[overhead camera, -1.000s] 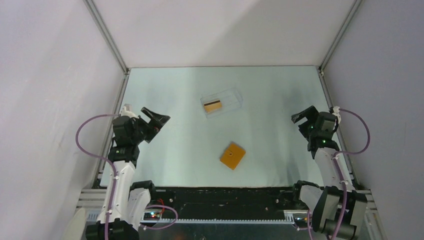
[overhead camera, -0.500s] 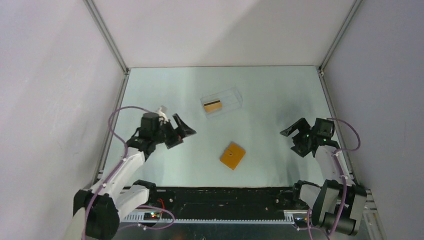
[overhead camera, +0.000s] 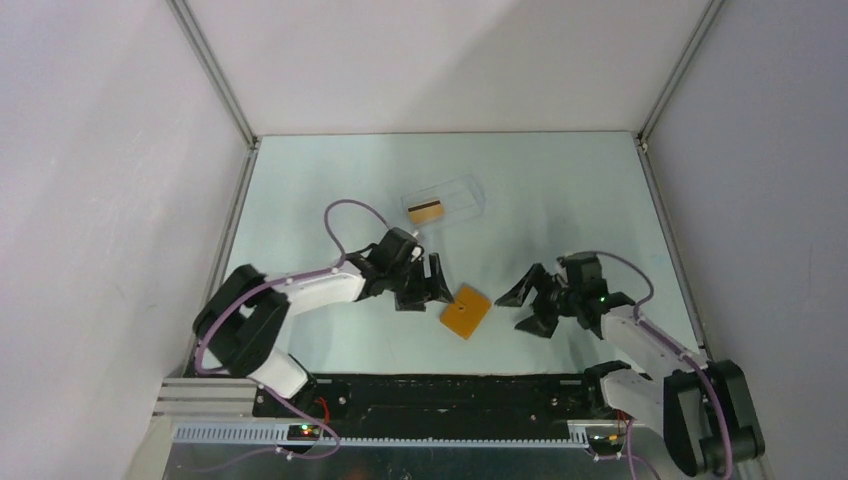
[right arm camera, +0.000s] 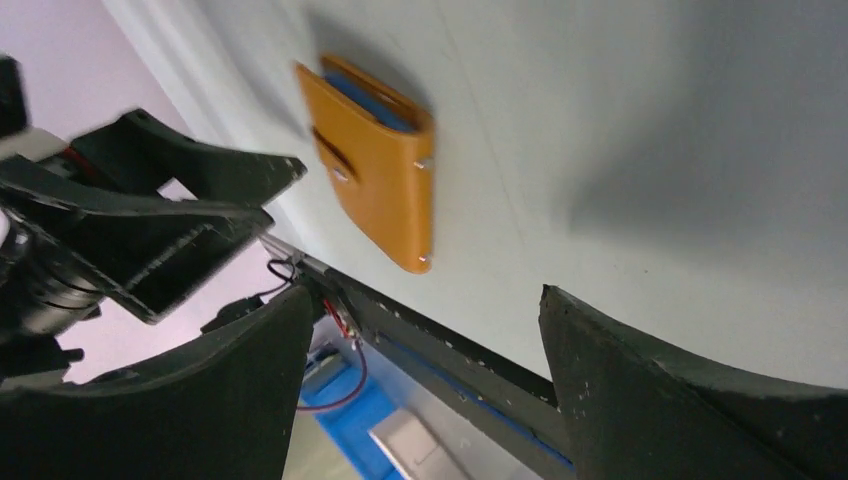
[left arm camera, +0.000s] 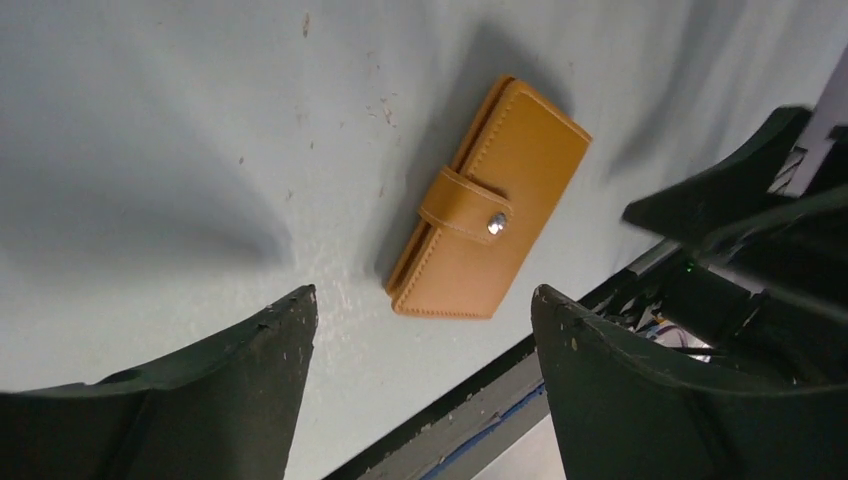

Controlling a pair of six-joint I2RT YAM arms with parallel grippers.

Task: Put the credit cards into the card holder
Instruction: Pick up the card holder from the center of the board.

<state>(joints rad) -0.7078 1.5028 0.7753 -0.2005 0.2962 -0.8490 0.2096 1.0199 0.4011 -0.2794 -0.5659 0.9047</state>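
The orange-tan card holder (overhead camera: pixel 466 311) lies closed on the table near the front edge, its strap snapped shut; it shows in the left wrist view (left arm camera: pixel 488 201) and the right wrist view (right arm camera: pixel 373 167). A golden-orange credit card (overhead camera: pixel 425 210) with a dark stripe sits inside a clear plastic box (overhead camera: pixel 444 204) further back. My left gripper (overhead camera: pixel 430 284) is open and empty, just left of the holder. My right gripper (overhead camera: pixel 524 299) is open and empty, a short way right of the holder. Both face the holder; neither touches it.
The table's front edge with black rail and wiring (overhead camera: pixel 450 385) runs just below the holder. Grey walls enclose the table on the left, right and back.
Both arms have swung inward from the table's sides toward the card holder. The holder and the box have not moved.
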